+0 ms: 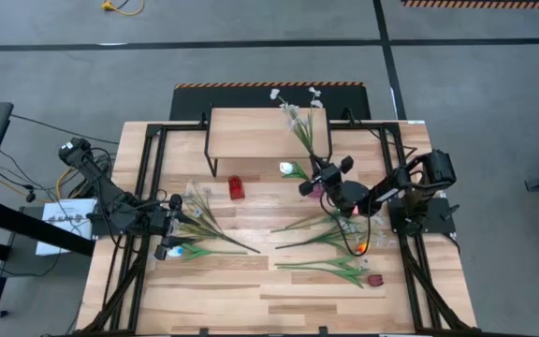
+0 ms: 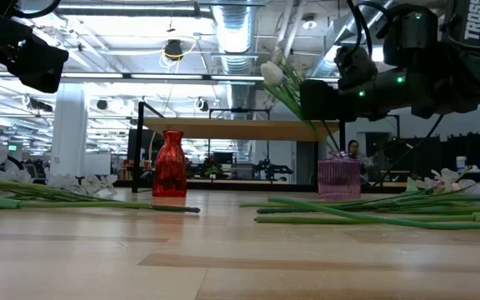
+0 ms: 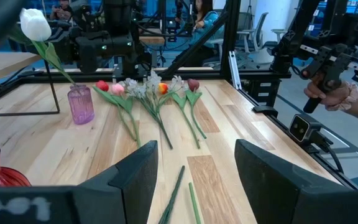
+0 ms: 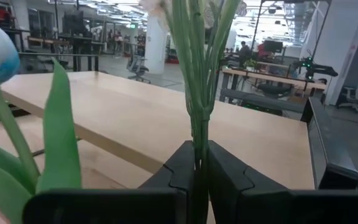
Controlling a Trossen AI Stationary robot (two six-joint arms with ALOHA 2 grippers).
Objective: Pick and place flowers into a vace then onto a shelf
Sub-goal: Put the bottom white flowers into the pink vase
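The right hand (image 1: 318, 178) hangs over the middle of the table (image 1: 251, 281), just in front of the shelf (image 1: 251, 126), its two fingers (image 4: 229, 177) pressed narrow around the green stems of a spray of small white blossoms (image 1: 298, 117). The stems run up between the fingers, and from above the blossoms reach back over the right end of the shelf. Directly below this hand stands a purple ribbed vase (image 2: 338, 178), which already holds a white tulip (image 1: 289, 168) leaning toward the left side of the table. A red vase (image 1: 237, 188) stands to its left, near the shelf's front edge and well apart from the purple one. The shelf itself is bare light wood on thin dark legs along the table's far edge. More flowers (image 1: 335, 239) lie flat on the table toward the right edge: a fan of long green stems with orange, pink and dark red heads. The left hand (image 1: 178, 229) waits near the table's left edge with its fingers (image 3: 135, 180) spread wide and nothing between them; a second bunch of white blossoms and green stems (image 1: 199, 220) lies on the table just beside it. Beyond the table, a person's hand (image 3: 331, 96) grips a dark controller handle.
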